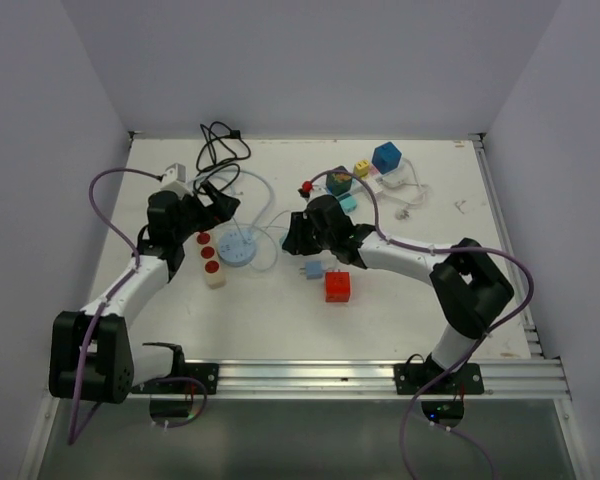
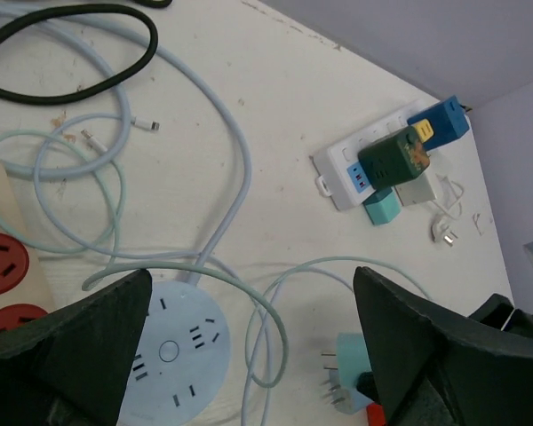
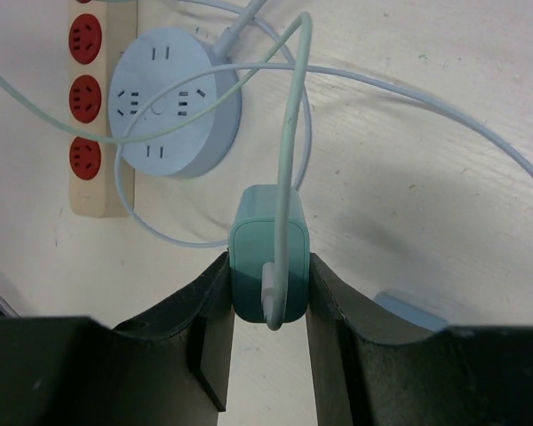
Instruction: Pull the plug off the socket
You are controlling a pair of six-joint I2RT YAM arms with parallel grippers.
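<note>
White table, plug clamped between right fingers

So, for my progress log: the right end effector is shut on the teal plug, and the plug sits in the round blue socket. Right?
Not quite. The right end effector is shut on the teal plug, but the plug is out of the round blue socket, held beside it with table showing between them. The right wrist view shows this.
</note>
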